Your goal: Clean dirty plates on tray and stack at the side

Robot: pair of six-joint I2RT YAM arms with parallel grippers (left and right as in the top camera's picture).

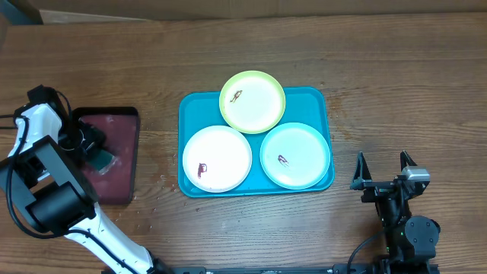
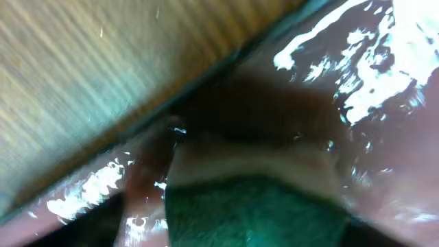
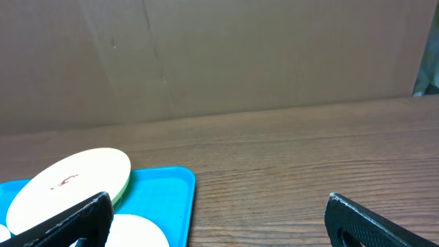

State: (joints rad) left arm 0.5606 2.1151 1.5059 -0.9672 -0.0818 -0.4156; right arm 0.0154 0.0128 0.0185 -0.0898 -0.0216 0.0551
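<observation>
Wood table (image 1: 396, 76), smeared plates (image 1: 217, 158) on tray (image 1: 194, 106). Likely light, stiff, slick plastic; grab at rim. Right gripper (image 1: 381, 160) wide, left gripper (image 1: 93, 146) unclear at sponge (image 1: 104, 160).

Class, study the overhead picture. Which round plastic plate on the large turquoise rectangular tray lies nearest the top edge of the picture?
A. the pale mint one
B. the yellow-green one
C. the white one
B: the yellow-green round plastic plate overlaps the top rim of the turquoise rectangular plastic tray, above the white plate and the pale mint plate.
</observation>
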